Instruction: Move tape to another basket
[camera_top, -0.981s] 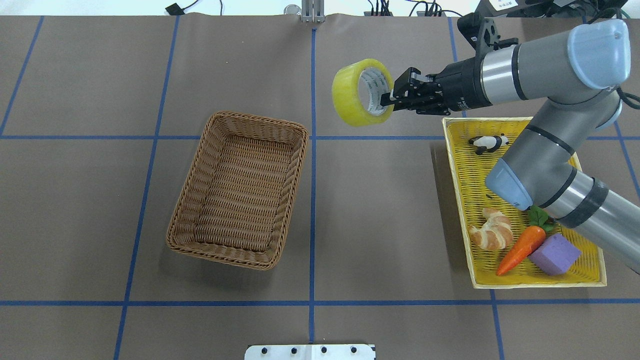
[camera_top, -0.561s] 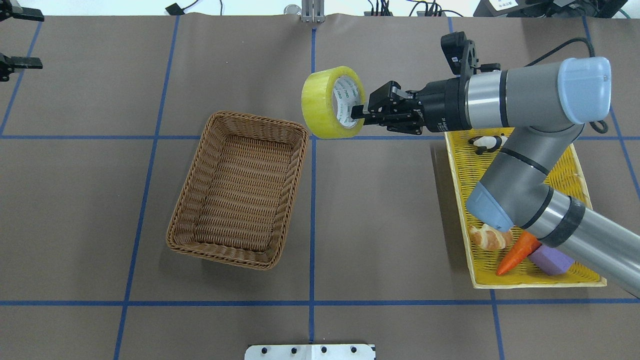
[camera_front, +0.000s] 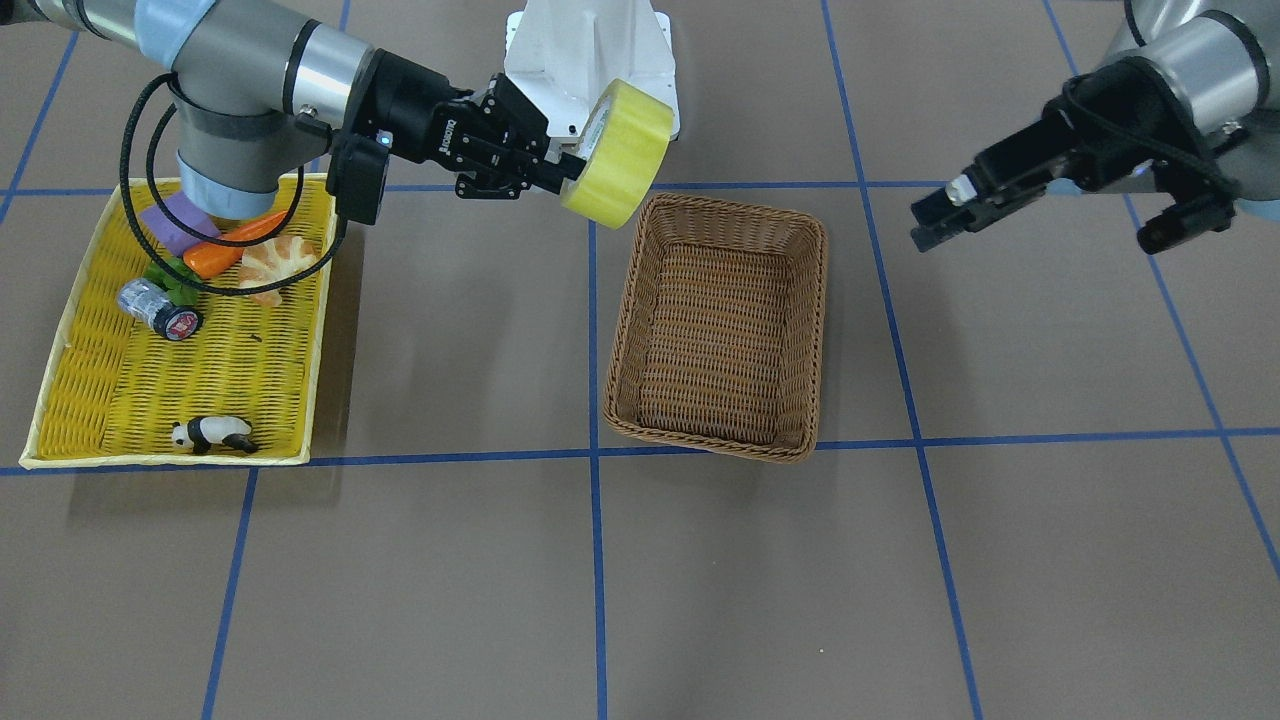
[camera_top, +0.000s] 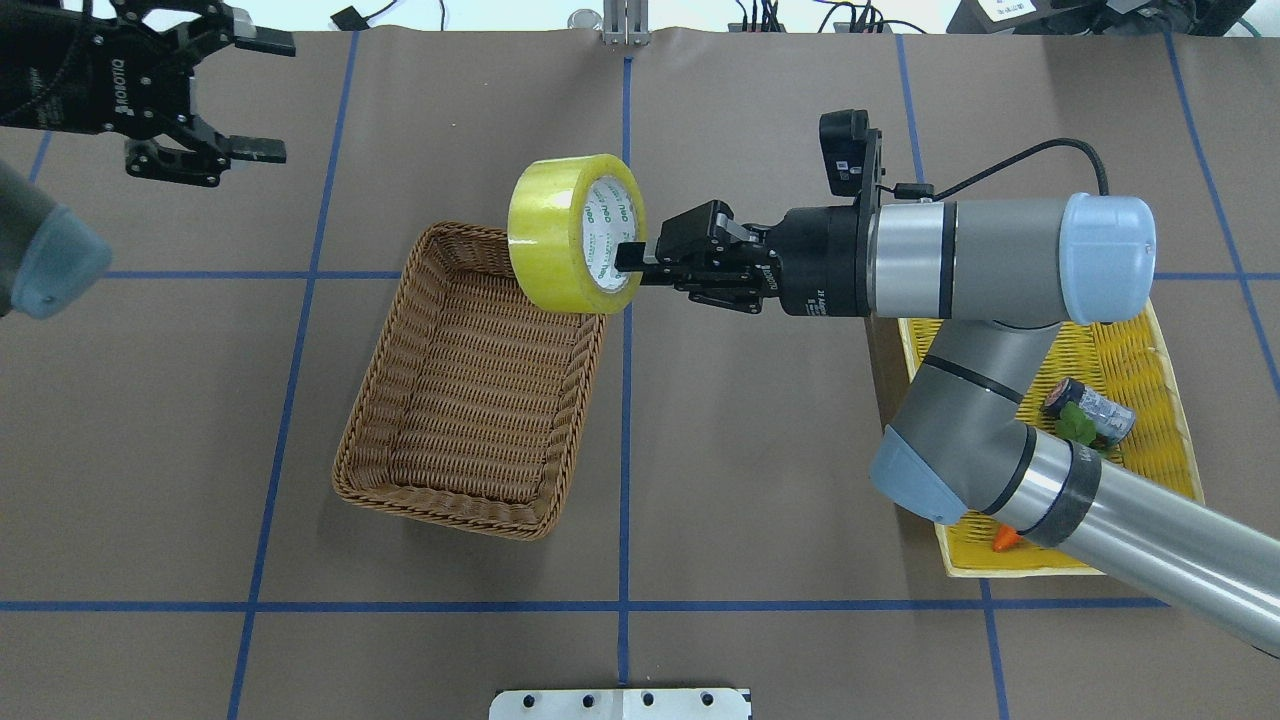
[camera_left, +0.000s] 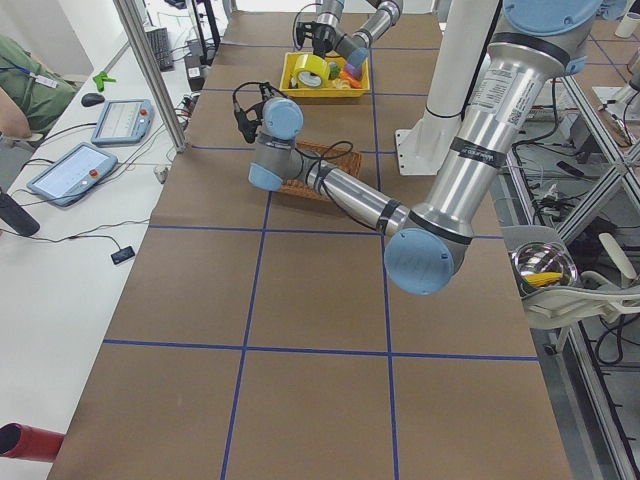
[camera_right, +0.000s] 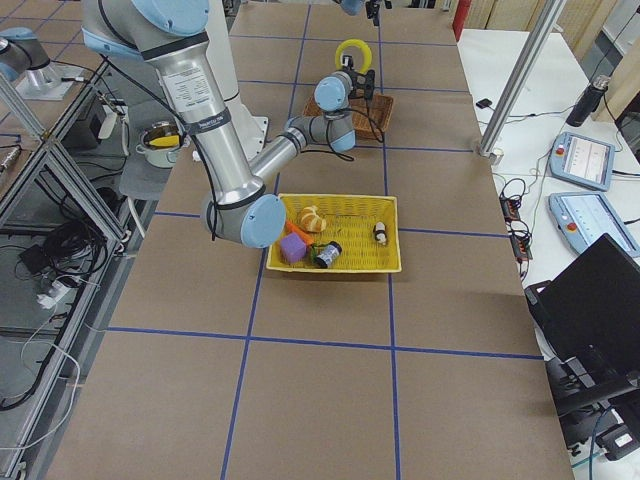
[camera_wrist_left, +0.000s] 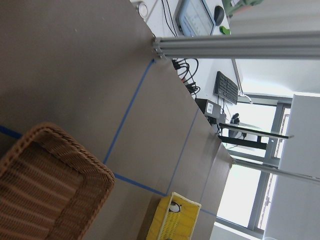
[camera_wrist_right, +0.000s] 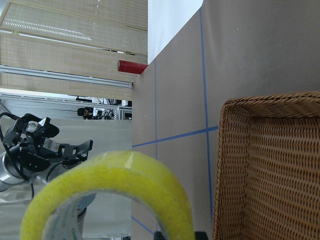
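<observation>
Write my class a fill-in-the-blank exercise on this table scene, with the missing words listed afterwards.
The right gripper is shut on a roll of packing tape coloured ____.
The left gripper stands ____ and holds nothing.
In the yellow tray, the black-and-white toy is a ____.
The brown wicker basket has ____ inside it.
Missing words: yellow; open; panda; nothing.

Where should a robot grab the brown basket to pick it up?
By the braided rim of the wicker basket, on a long wall, coming straight down from above. It sits upright and open, so one finger likely fits inside the thin wall and one outside.
</observation>
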